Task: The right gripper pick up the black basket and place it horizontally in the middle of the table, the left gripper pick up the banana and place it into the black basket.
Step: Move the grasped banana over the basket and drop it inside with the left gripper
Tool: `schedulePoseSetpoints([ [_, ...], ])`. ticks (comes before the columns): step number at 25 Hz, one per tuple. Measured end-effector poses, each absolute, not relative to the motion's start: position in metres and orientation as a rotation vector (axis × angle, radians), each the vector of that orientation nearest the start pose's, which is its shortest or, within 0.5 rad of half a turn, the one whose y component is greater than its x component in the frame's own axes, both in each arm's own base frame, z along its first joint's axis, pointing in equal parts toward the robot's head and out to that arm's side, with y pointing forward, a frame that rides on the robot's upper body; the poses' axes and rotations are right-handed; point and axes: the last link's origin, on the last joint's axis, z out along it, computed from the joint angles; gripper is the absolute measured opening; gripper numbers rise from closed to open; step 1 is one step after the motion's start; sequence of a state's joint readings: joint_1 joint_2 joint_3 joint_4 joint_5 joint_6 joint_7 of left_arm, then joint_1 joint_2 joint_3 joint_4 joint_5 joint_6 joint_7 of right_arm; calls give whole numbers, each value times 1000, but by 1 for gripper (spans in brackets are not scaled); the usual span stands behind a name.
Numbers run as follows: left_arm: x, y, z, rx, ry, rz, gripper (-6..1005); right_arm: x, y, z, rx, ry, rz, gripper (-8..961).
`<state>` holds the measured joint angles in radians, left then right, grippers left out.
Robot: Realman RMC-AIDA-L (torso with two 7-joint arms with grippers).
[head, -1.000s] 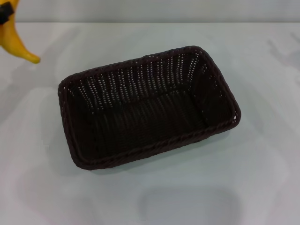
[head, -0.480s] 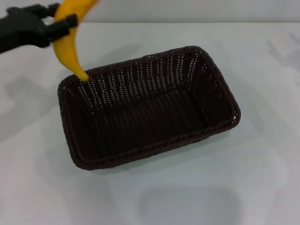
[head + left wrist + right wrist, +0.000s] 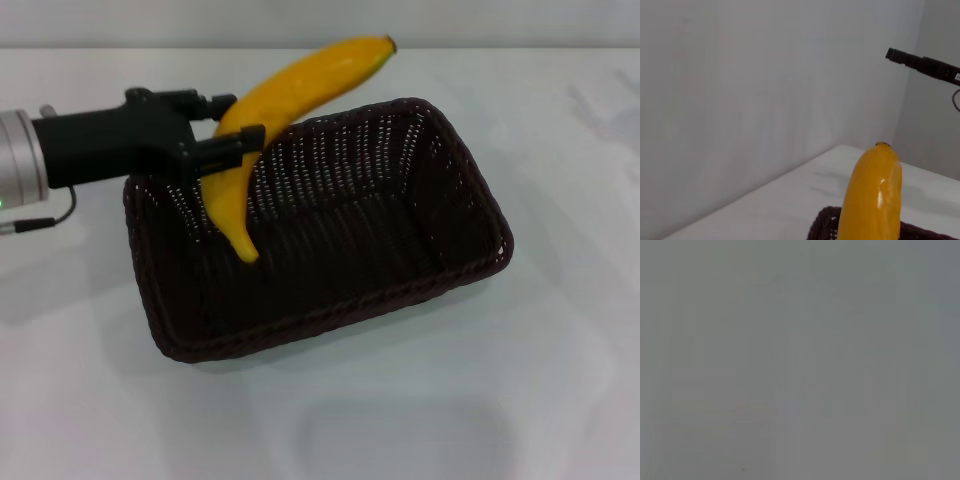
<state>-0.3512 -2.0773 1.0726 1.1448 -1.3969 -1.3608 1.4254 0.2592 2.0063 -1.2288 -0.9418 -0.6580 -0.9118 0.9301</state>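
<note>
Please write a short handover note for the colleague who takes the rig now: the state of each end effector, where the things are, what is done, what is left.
Left end effector: shut on the banana, holding it in the air above the left part of the black basket, lower tip pointing down into it.
Right end effector: open and empty, in view at the upper right of the left wrist picture.
Black basket: stands on the white table, about in the middle, long side roughly crosswise, nothing lying inside.
Done: basket placed, banana picked up.
Left: lower the banana into the basket and release it.
</note>
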Motion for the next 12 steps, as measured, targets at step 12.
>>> schedulePoseSetpoints([
  [12,-224,341,30,-2592,-712,-631,528,250,376,118,-1733,344,1001,781],
])
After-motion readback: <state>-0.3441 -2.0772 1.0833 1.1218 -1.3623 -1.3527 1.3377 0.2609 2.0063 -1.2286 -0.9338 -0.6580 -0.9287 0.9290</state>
